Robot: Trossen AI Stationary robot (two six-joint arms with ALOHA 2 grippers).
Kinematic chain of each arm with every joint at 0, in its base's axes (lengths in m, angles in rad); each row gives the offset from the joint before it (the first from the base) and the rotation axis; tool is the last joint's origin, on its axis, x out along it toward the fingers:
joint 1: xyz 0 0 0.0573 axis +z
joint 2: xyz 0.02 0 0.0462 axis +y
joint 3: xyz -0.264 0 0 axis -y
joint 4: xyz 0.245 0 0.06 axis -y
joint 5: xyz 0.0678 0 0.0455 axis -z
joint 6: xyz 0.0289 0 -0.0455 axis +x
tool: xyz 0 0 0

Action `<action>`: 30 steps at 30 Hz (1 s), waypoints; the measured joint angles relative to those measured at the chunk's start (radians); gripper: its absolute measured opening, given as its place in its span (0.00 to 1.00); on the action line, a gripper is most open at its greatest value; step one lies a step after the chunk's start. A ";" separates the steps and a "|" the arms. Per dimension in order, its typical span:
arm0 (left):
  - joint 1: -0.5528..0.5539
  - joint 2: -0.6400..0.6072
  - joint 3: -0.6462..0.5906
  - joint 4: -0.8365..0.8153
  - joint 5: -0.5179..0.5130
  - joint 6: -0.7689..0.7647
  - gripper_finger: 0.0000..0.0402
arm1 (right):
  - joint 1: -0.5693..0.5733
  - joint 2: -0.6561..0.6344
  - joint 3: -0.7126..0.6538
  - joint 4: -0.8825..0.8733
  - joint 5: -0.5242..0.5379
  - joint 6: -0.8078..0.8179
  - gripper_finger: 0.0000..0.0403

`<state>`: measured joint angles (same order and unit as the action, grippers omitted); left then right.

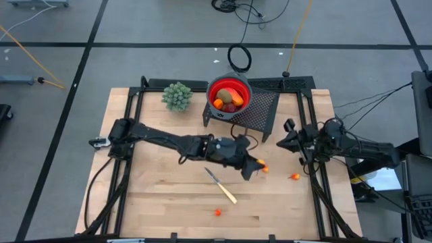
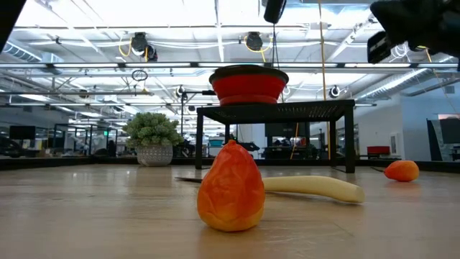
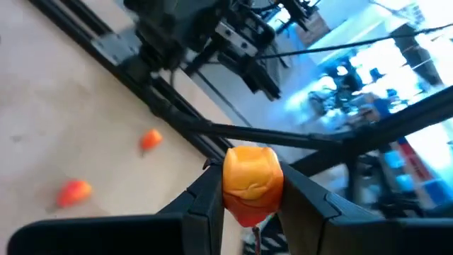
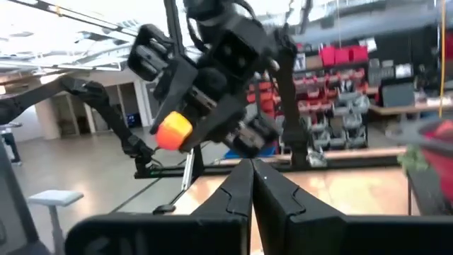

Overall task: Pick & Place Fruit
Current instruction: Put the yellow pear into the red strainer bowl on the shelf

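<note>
While the right tool (image 4: 251,185) moves with its fingers pressed together at the table's (image 1: 169,209) three o'clock edge, the left tool (image 3: 253,193) is clamped on an orange fruit piece (image 3: 253,183) just right of the table's centre. Two more orange bits (image 1: 295,177) lie on the wood toward three o'clock, another (image 1: 218,212) at six o'clock. The knife (image 1: 222,186) rests just below centre. At twelve o'clock, the red bowl (image 1: 229,93) on the black stand (image 1: 260,111) holds several fruits.
</note>
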<state>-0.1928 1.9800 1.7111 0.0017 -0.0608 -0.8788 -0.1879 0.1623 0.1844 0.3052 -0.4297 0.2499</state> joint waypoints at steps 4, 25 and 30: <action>0.019 0.000 0.000 -0.008 0.114 -0.084 0.26 | 0.000 0.067 0.000 0.103 -0.011 -0.036 0.05; 0.021 0.000 0.000 -0.153 0.252 -0.148 0.26 | 0.152 0.431 0.081 0.278 -0.151 -0.152 0.56; 0.019 0.000 0.000 -0.172 0.254 -0.147 0.26 | 0.210 0.544 0.197 0.077 -0.149 -0.308 0.57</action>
<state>-0.1741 1.9797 1.7107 -0.1707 0.1936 -1.0262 0.0222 0.7059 0.3815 0.3827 -0.5783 -0.0582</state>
